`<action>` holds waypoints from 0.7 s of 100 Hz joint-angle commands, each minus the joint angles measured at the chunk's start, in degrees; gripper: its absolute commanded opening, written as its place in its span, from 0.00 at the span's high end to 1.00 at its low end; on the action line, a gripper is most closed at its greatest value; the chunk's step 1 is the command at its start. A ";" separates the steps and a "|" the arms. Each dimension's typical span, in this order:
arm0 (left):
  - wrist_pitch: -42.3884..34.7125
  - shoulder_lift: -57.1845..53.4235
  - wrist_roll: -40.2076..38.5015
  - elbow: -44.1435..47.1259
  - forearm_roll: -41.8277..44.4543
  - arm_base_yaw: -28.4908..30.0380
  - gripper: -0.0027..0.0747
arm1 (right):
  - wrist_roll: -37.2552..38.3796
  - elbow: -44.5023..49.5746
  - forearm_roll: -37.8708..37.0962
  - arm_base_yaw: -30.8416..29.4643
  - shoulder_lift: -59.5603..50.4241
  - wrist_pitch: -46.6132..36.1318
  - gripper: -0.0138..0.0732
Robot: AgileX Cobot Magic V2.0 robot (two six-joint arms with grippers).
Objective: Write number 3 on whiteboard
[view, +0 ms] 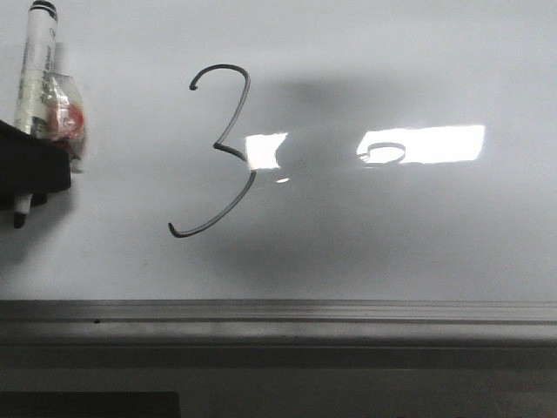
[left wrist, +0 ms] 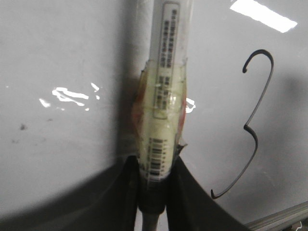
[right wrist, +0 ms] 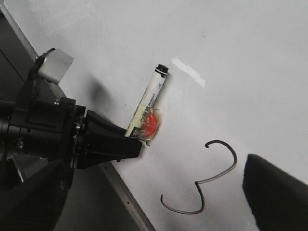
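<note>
The whiteboard [view: 392, 235] fills the front view. A thin dark number 3 [view: 217, 146] is drawn on it left of centre; it also shows in the left wrist view [left wrist: 246, 128] and the right wrist view [right wrist: 196, 184]. My left gripper [view: 30, 170] is at the far left edge, left of the 3, shut on a white marker [view: 36, 70] wrapped in tape with a red patch. In the left wrist view its fingers [left wrist: 155, 166] clamp the marker barrel [left wrist: 161, 120]. My right gripper [right wrist: 154, 202] is open and empty above the board, out of the front view.
A grey metal rail [view: 278, 312] runs along the board's near edge. Bright rectangular light reflections [view: 422, 144] lie right of the 3. In the right wrist view the left arm [right wrist: 48, 127] reaches over the board's rail [right wrist: 125, 197].
</note>
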 commanded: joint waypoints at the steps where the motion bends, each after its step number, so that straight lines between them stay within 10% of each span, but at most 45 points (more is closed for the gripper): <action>1: -1.82 0.50 0.10 -1.30 0.92 0.98 0.94 | -0.68 -2.16 -0.55 -0.33 -1.45 -3.80 0.08; 25: -1.30 0.50 0.10 -1.30 1.43 1.13 0.56 | -0.68 -2.16 -0.44 -0.33 -1.45 -3.70 0.08; 59: -1.41 -4.74 7.03 -1.30 1.56 1.13 0.55 | -0.68 -2.16 -0.57 -0.33 -2.39 -3.19 0.09; 70: -0.73 -10.02 11.15 -1.09 1.56 1.13 0.55 | -0.68 -2.16 -0.66 -0.33 -3.17 -2.49 0.29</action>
